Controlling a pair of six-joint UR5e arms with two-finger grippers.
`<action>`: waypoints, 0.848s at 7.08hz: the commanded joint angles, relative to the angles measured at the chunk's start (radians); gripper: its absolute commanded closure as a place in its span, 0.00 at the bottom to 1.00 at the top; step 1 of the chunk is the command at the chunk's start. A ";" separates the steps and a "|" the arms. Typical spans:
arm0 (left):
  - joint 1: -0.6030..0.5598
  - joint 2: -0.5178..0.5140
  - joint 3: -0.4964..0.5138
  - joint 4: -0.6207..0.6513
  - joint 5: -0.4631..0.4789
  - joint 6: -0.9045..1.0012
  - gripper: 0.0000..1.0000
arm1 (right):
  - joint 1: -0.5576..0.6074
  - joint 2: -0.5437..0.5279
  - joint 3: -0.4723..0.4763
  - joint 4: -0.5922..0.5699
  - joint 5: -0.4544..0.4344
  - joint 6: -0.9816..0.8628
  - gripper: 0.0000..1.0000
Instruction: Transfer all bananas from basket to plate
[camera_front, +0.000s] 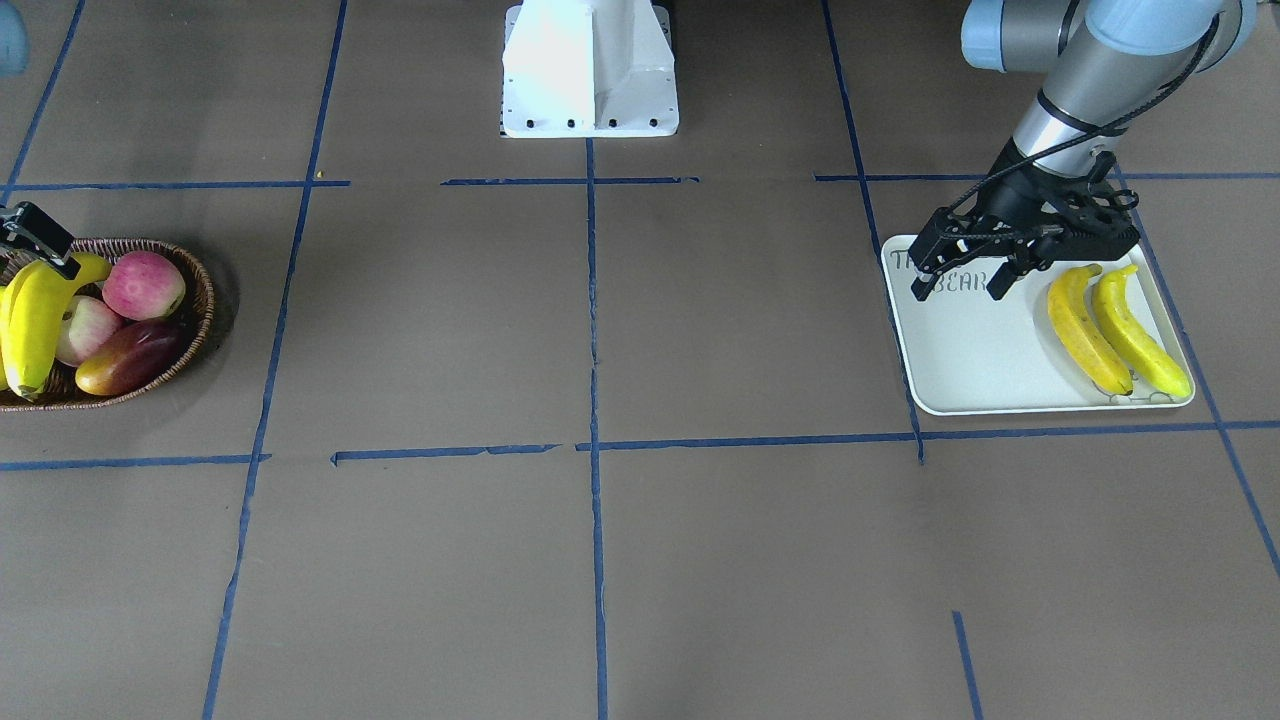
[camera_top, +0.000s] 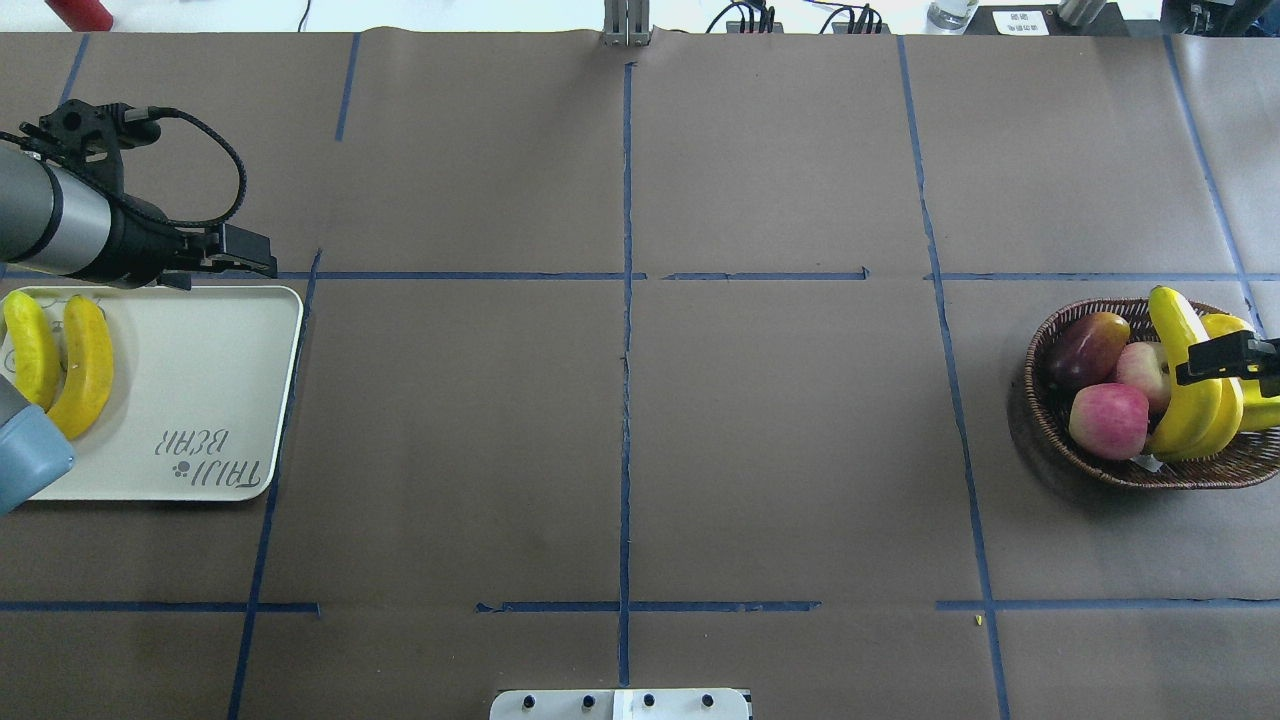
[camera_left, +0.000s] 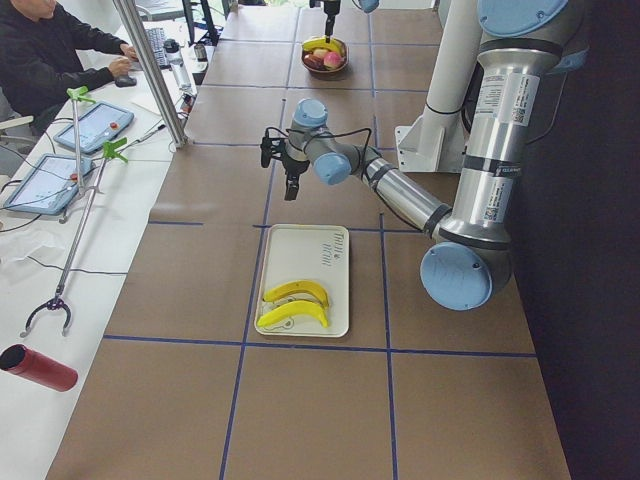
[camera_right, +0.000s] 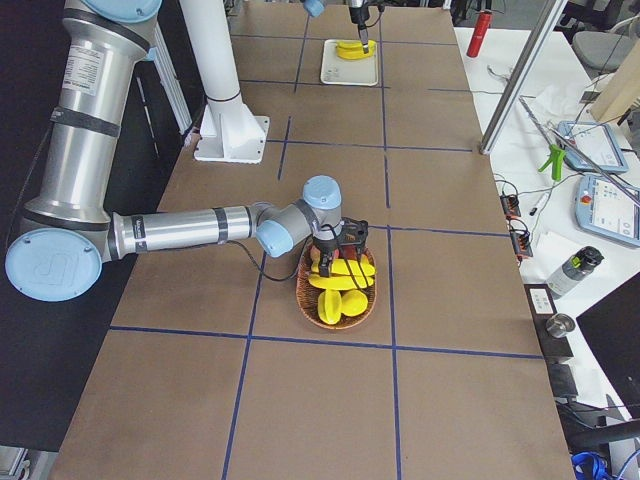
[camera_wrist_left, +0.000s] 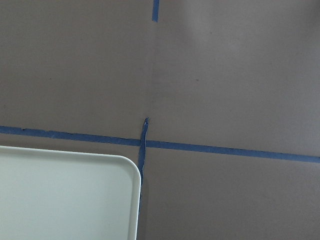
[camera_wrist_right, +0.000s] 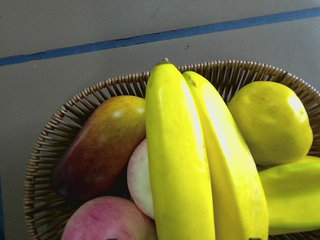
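Bananas (camera_front: 1085, 335): two on plate (camera_front: 980, 355), two in basket (camera_front: 203, 300) beneath right tool (camera_front: 45, 250).

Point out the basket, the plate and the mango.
basket (camera_top: 1043, 412), overhead view, left wicker wall.
plate (camera_top: 200, 370), overhead view, bare middle.
mango (camera_top: 1088, 348), overhead view, dark red side.

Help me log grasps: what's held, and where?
Left gripper: open, empty. Right gripper is down at a banana in the basket; whether it grips cannot be told.
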 joint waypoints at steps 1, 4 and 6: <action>0.000 -0.002 0.000 0.000 -0.002 0.002 0.01 | -0.010 0.010 -0.021 0.000 0.001 -0.003 0.09; 0.000 -0.002 -0.002 0.002 -0.002 0.002 0.01 | -0.007 0.004 -0.022 0.002 0.007 -0.013 0.82; 0.000 -0.002 -0.002 0.002 -0.002 0.002 0.01 | 0.002 -0.001 0.001 0.002 0.013 -0.015 1.00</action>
